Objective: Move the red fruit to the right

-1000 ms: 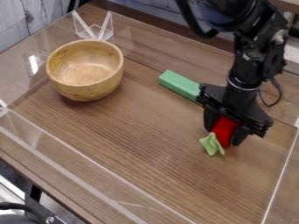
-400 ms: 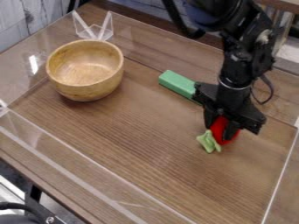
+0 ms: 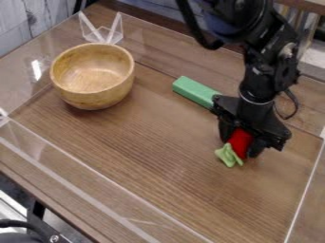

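Observation:
The red fruit (image 3: 237,144) lies on the wooden table at the right, its light green leafy piece (image 3: 227,157) sticking out toward the front. My gripper (image 3: 244,145) points almost straight down over it, with its black fingers (image 3: 223,130) on either side of the fruit. Part of the fruit is hidden behind the fingers. The frame does not show whether the jaws press on it or stand off it.
A flat green block (image 3: 195,91) lies just behind and left of the gripper. A wooden bowl (image 3: 93,74) stands at the back left. Low clear plastic walls (image 3: 76,180) fence the wooden table (image 3: 140,142), with the right edge close to the gripper.
The arm's upper part leans a little differently. The gripper and the red fruit stay at the same spot on the table.

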